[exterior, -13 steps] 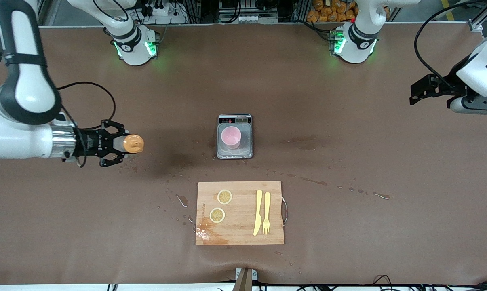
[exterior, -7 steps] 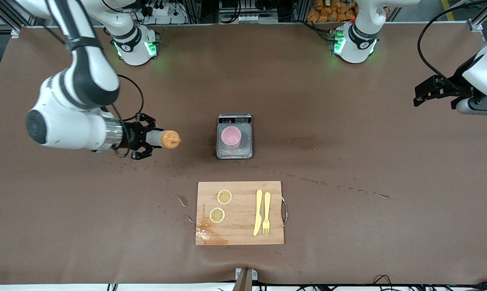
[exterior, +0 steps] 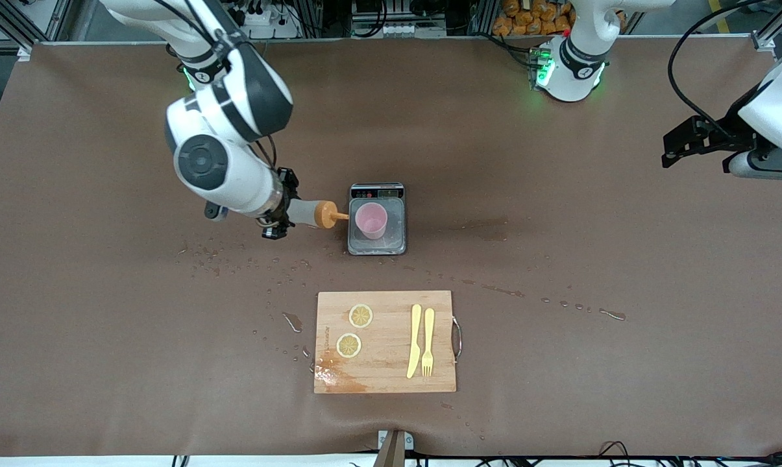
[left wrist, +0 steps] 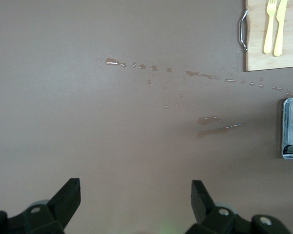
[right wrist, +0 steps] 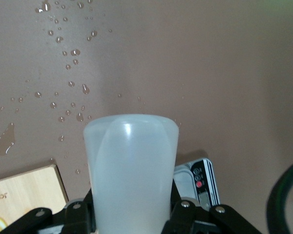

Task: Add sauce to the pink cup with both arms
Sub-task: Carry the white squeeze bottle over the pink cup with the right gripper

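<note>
The right claw (exterior: 280, 213) grips the sauce bottle (exterior: 313, 213) sideways, nozzle at the scale (exterior: 377, 219), where the pink cup (exterior: 370, 220) stands. At the cup's 6 o'clock lies a cutting board (exterior: 385, 342). The left claw (exterior: 679, 144) waits open over bare surface (exterior: 559, 259)

The right tool (exterior: 280, 209) is partly hidden under its own wrist. In the right wrist view the sauce (right wrist: 131, 170) blocks its cap, the pink cup and most of the scale (right wrist: 198, 185). The scale's display (exterior: 377, 191) is too small to read.
</note>
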